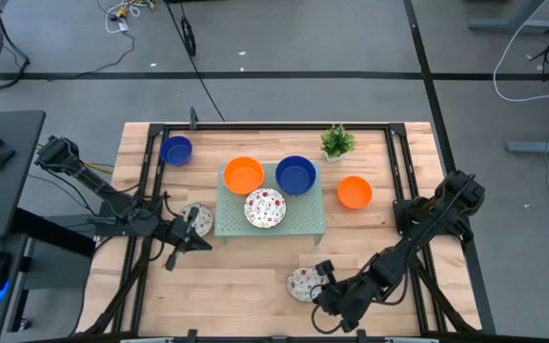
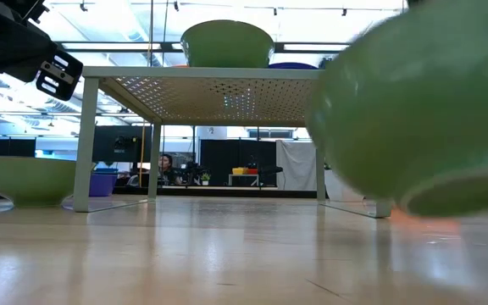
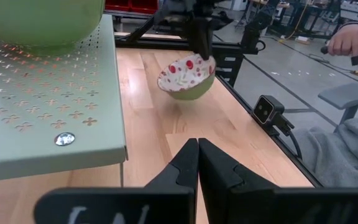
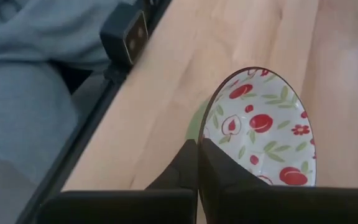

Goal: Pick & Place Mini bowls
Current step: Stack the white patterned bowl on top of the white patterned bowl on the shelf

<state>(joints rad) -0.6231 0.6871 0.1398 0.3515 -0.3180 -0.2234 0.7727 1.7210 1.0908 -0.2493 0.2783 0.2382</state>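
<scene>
Already lifted clear of the tabletop, 1 speckled bowl (image 3: 187,78) hangs tilted from the right gripper (image 1: 324,283), whose fingers are clamped on its rim near the table's front edge. Its likely destination, the pale green tray (image 1: 315,217) holding 3 bowls, lies just beyond. The left gripper (image 1: 196,227), closed and empty, waits beside the tray.

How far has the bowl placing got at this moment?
Three bowls sit on the green tray. The right hand is shut on a speckled bowl, lifted and tilted. Three bowls remain on the table; the left hand, shut, waits beside one.
</scene>
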